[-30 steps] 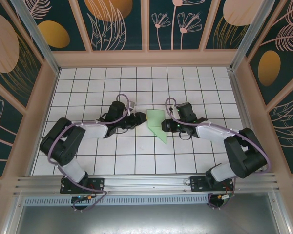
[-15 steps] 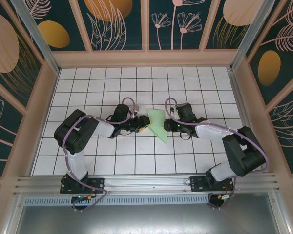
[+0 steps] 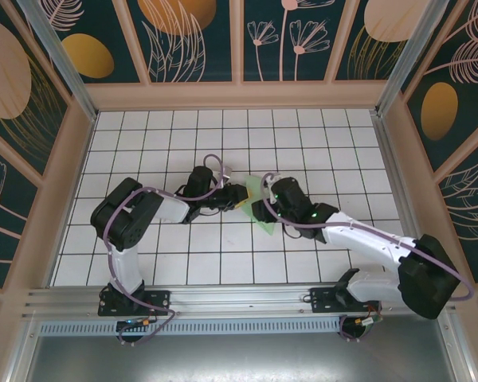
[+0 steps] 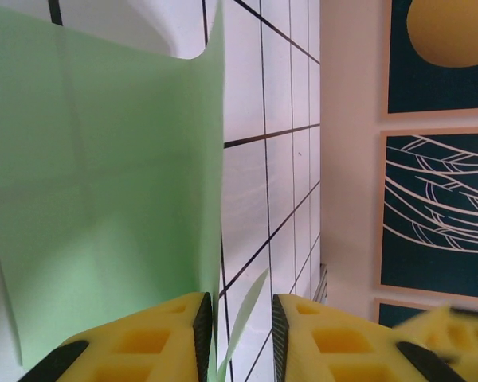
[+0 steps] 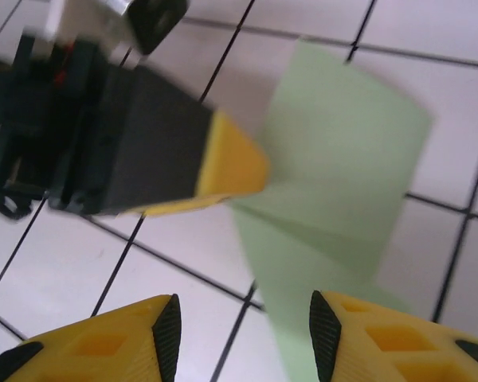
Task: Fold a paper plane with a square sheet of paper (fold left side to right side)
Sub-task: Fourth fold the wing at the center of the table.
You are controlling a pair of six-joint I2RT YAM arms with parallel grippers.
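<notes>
The pale mint-green sheet of paper point(image 3: 253, 189) lies creased and partly folded on the tiled floor, mid-table. In the left wrist view the paper point(image 4: 103, 199) stands up along the left side. One thin edge of it runs between the yellow fingers of my left gripper point(image 4: 239, 334), whose jaws stand narrowly apart. From above, my left gripper point(image 3: 240, 196) is at the sheet's left edge. My right gripper point(image 3: 260, 210) hovers open over the paper point(image 5: 342, 175) near its lower point. The left gripper's yellow fingertip point(image 5: 231, 163) touches the sheet's left corner there.
White tiled floor point(image 3: 223, 255) with black grid lines stretches all round the paper. Patterned walls point(image 3: 239, 40) and a pale rim enclose it. The two arms meet almost tip to tip at the centre, and the right arm's links point(image 3: 358, 239) stretch diagonally to the near right.
My left gripper has slid right onto the paper's left edge. The right arm has lifted its gripper and moved it slightly left, over the paper's right side.
</notes>
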